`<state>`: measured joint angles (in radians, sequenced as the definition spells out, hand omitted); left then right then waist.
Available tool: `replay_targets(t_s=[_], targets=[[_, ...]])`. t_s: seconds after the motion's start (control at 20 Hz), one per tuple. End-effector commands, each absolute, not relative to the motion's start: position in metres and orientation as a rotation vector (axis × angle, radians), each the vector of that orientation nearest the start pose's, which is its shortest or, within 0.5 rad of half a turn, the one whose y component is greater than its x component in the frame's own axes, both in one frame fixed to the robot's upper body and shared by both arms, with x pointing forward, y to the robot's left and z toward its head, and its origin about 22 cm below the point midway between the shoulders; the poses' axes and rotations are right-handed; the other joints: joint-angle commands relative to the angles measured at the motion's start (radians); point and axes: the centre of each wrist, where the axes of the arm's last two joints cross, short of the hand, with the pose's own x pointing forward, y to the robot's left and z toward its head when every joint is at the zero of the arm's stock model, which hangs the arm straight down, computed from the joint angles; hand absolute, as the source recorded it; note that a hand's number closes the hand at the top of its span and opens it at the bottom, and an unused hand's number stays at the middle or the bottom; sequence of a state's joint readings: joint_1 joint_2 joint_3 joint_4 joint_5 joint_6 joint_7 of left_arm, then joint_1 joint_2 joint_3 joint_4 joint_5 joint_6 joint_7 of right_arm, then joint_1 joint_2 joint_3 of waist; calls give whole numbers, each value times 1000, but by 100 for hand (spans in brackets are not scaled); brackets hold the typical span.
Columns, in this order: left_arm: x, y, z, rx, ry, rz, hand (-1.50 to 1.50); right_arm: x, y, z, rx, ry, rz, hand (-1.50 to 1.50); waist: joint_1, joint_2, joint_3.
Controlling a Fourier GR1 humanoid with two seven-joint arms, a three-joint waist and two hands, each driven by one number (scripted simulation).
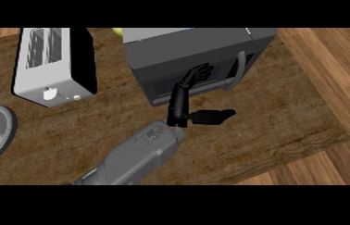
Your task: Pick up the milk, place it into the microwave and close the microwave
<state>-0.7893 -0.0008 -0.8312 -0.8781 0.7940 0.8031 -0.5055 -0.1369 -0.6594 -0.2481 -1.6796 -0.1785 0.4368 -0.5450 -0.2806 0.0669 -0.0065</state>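
The left hand [186, 90] is reaching open, its fingers bent in front of the dark door of the microwave [195, 46] and holding nothing, thumb sticking out to the right, beside the door's grey handle [239, 71]. A white toaster [49, 66] is standing on the wooden counter [280, 117] to the left, a grey plate [5, 127] is being cut off by the left edge, and the milk is showing nowhere.

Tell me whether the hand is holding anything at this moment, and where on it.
Nothing is held. The one hand in view is with bent fingers at the microwave's door front, beside the handle. No milk shows.
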Motion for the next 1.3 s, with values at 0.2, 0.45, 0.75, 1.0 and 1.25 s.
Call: replay_targets(t_s=[0.2, 0.45, 0.75, 1.0, 1.25], targets=[[341, 12, 34, -7, -1802, 34, -150, 264, -387, 180, -127, -2308, 791, 150, 0, 21, 2], [342, 12, 33, -3, -1802, 43, -150, 268, -392, 188, -160, -2298, 815, 150, 3, 27, 3], [343, 13, 32, -17, -1811, 65, -150, 273, -387, 188, -146, -2309, 808, 150, 4, 34, 3], [341, 11, 31, -32, -1834, 48, -150, 284, -372, 136, 212, -2268, 532, -150, 29, 42, 9], [343, 10, 30, -32, -1846, 39, -150, 289, -376, 131, 282, -2227, 491, -150, 21, 48, 6]])
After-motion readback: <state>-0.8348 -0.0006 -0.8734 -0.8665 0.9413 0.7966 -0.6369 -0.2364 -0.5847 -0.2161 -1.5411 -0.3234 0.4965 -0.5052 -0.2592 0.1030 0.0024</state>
